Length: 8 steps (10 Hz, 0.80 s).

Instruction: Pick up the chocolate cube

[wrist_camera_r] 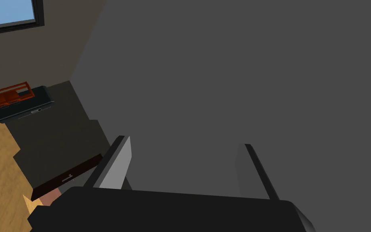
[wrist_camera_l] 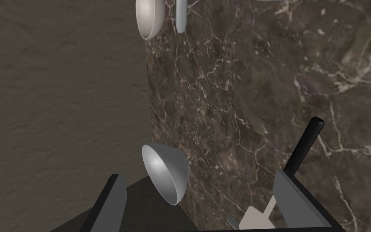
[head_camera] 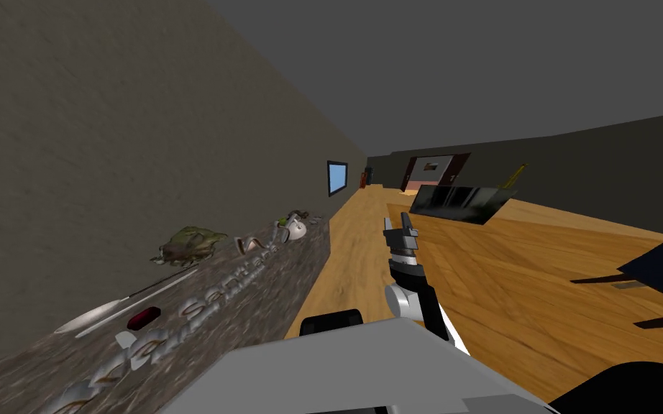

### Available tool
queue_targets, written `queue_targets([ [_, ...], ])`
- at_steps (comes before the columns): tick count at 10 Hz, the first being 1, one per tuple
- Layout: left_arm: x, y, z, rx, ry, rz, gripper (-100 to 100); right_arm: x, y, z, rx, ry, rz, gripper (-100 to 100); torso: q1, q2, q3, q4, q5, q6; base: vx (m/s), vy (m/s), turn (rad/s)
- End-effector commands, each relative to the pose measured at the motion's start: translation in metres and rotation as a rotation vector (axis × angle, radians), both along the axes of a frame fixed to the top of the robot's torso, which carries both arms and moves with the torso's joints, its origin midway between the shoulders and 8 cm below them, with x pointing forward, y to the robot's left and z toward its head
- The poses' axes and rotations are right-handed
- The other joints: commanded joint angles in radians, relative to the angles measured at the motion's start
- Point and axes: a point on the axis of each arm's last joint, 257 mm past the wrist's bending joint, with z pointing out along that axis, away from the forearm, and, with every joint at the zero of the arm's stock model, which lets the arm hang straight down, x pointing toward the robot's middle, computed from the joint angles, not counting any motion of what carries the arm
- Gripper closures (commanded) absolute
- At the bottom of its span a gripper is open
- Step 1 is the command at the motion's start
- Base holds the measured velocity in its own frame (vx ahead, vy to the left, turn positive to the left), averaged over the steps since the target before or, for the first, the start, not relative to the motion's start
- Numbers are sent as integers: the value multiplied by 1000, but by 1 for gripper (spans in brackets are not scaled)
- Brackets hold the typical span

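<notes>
The dark veined bench (head_camera: 290,277) runs along the wall on my left. The left gripper (wrist_camera_l: 198,177) hovers over it, fingers apart. Beside one finger an empty grey scoop (wrist_camera_l: 166,175) lies tipped on its side. The right gripper (head_camera: 400,228) points out over the wooden floor (head_camera: 538,273), blades also parted. Farther along stands a white cup (head_camera: 295,230), its contents too small to tell. The chocolate cube (head_camera: 143,318), a small dark reddish block, sits on the bench beside a long spoon (head_camera: 125,304). It is likely light, stiff and slightly slick, so I would pinch two opposite flat faces gently.

Dark veined marble counter (wrist_camera_l: 261,100), shiny metal bowl (wrist_camera_l: 166,173) & glossy wood-grain floor (head_camera: 538,251)
</notes>
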Motion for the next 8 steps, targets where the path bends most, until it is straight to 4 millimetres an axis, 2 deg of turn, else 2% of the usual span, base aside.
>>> queue_targets([
  [1,-28,7,-6,-49,4,80,-100,0,0,0,0,0,0,0,0,0,0,0,0,0,107,1,-175],
  [2,-36,7,-15,-72,15,98,-100,0,0,0,0,0,0,0,0,-1,0,0,0,1,99,5,-133],
  [3,-62,9,-25,-119,20,170,-100,0,0,0,0,0,0,0,0,0,0,0,0,0,106,-7,-190],
  [4,-64,8,-27,-126,24,174,-100,0,0,0,0,0,0,0,-1,-1,0,0,0,1,84,0,-109],
  [5,-86,8,-33,-169,26,238,-100,0,0,0,0,0,0,0,-1,0,0,0,0,0,110,17,-179],
  [6,-90,7,-38,-179,31,247,-100,0,0,0,0,0,0,0,0,-1,0,0,0,1,91,22,-89],
  [7,-110,5,-43,-217,32,306,-100,0,0,0,0,0,0,0,0,0,0,0,0,0,105,27,-166],
  [8,-115,4,-48,-228,36,316,-100,0,0,0,0,0,0,0,1,-1,-1,0,0,1,101,19,-106],
])
